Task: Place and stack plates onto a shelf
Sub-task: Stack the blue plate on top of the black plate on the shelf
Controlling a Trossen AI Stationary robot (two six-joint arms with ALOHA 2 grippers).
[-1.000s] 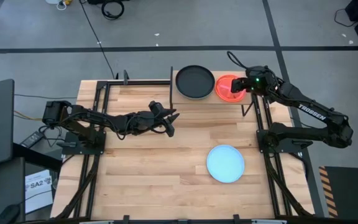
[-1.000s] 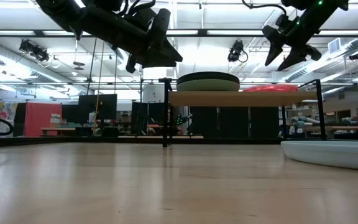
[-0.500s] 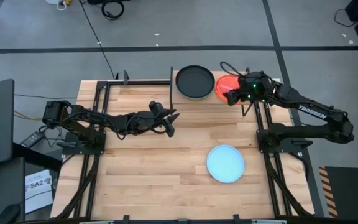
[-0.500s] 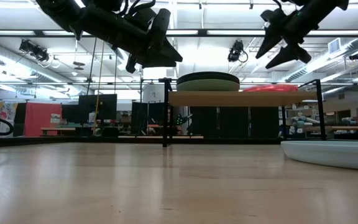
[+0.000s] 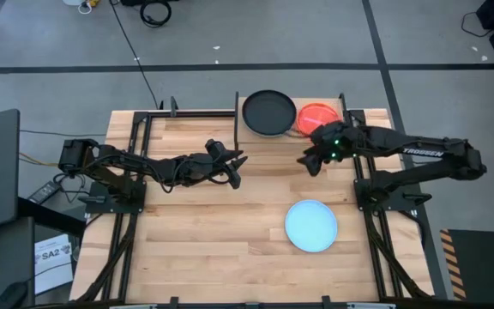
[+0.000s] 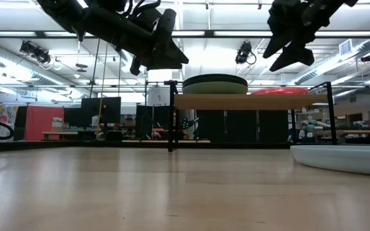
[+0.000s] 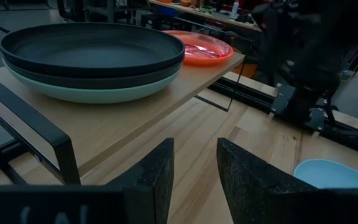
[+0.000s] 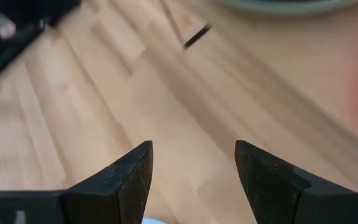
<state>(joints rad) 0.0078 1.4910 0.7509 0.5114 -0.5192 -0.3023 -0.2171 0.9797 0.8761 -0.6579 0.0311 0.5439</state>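
At the table's far edge stands the shelf (image 5: 286,130), a light-wood board (image 7: 166,93) on black legs. On it a black plate (image 5: 268,112) rests nested in a pale green plate (image 7: 86,92). Beside them on the board lies a red translucent plate (image 5: 318,113). A light blue plate (image 5: 311,226) lies flat on the tabletop, near right. My left gripper (image 5: 237,170) hangs open above the table's middle, pointing at the shelf, with nothing between its fingers (image 7: 194,168). My right gripper (image 5: 309,161) is open and empty (image 8: 191,168), in the air in front of the shelf, tipped down toward the tabletop.
Black frame rails (image 5: 363,180) run along the table's left and right sides. The shelf's thin black legs (image 6: 170,125) stand on the tabletop. Bare wood (image 5: 221,232) lies between the arms and the near edge.
My right gripper has come away from above the red plate on the shelf. It has swung toward the table's near edge and middle, sinking a little and tipping down toward the tabletop, and has stayed open. The plates have kept their places.
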